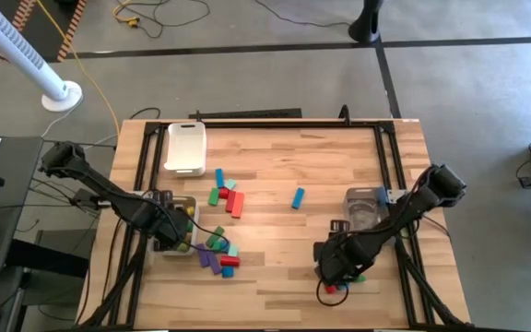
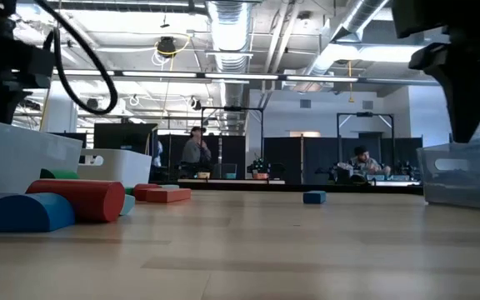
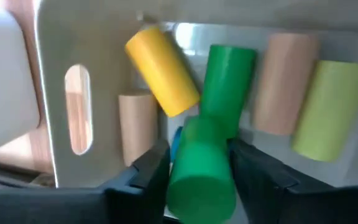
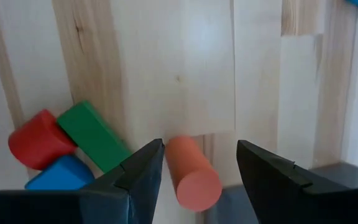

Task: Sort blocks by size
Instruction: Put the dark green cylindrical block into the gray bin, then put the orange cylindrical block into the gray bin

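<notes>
Left wrist view is showing the left gripper point(image 3: 199, 163) sitting over a grey-white bin point(image 3: 61, 50), its fingers standing on either side of a smooth green cylinder point(image 3: 201, 171); whether they are gripping it or letting it go I cannot tell, though it looks like a drop into the bin. Beyond it a second green cylinder point(image 3: 229, 81), a yellow one point(image 3: 161, 70), two tan wooden ones and a lime one are lying in the bin, so round pieces seem to be collecting here.

In the right wrist view the right gripper point(image 4: 201, 163) is hanging low over the pale planked table point(image 4: 185, 68) with its fingers wide apart, a salmon cylinder point(image 4: 192, 173) lying loose between them, probably the next pick. Just beside it a green bar point(image 4: 95, 137), a red cylinder point(image 4: 36, 140) and a blue block point(image 4: 61, 176) are touching one another.

Farther off, in the high view, more blocks point(image 1: 229, 195) are lying unsorted mid-table, near a white tray point(image 1: 185, 148).
</notes>
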Action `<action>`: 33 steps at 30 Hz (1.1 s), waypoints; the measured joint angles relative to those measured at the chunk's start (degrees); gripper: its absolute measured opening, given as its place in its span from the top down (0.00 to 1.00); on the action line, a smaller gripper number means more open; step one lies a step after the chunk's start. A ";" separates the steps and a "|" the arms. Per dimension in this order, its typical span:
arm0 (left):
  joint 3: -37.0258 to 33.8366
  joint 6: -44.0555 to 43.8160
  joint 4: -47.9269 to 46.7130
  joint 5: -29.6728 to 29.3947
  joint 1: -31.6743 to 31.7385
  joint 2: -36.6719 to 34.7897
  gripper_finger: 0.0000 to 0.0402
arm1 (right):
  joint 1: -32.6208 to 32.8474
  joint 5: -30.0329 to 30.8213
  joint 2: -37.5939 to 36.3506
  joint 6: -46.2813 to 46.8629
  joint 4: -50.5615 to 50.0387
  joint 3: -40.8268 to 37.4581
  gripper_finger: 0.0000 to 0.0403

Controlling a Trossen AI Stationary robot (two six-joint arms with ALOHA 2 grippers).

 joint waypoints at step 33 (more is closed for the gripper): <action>0.02 0.37 3.37 -2.24 0.01 0.04 0.28 | 4.45 1.72 -1.60 11.60 2.32 -5.81 0.42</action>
